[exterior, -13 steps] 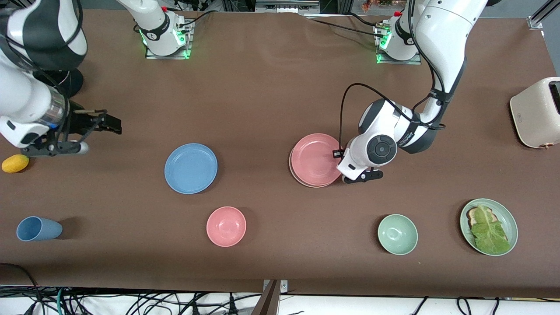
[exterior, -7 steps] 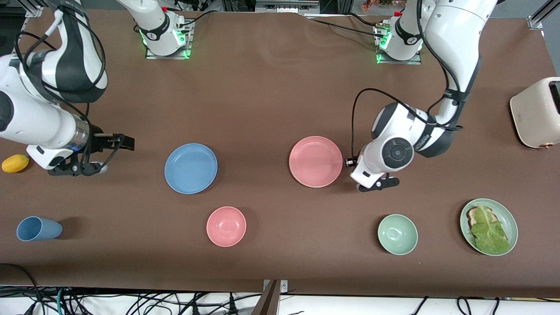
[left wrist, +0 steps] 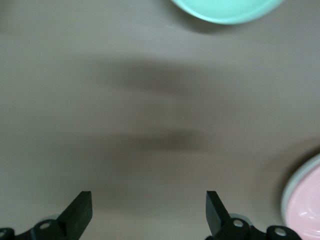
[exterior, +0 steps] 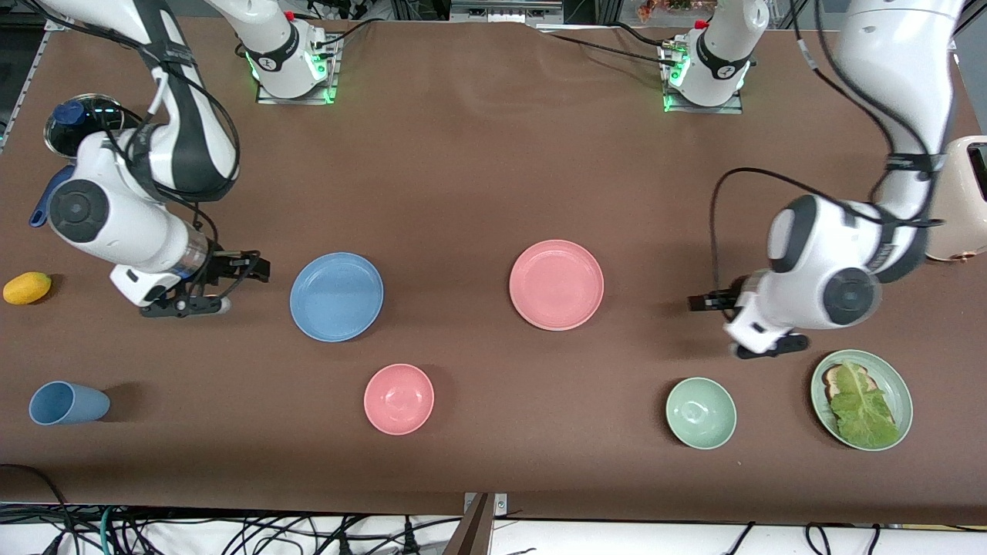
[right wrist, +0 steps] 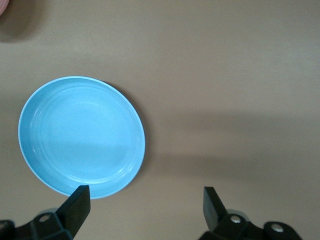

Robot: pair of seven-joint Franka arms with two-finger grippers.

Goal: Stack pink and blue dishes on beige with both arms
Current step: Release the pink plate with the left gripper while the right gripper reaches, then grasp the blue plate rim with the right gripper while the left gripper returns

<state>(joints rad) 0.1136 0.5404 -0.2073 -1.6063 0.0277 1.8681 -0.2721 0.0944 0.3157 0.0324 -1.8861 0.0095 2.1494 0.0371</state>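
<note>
**Left arm away from the pink stack, right arm close to the blue plate**

Since a moment ago my left gripper (exterior: 698, 303) drew away from the pink plate (exterior: 556, 284), which now lies on the beige plate (left wrist: 289, 192) (only a pale rim shows), mid-table. The blue plate (exterior: 336, 296), flat, round and matte, lies toward the right arm's end, just beside my right gripper (exterior: 258, 270). My right arm is nearer to it. Both grippers are spread and empty.

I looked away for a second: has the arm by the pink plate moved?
Yes. The left gripper has pulled away from the pink plate toward the left arm's end of the table, now near the lettuce plate, fingers open.
</note>
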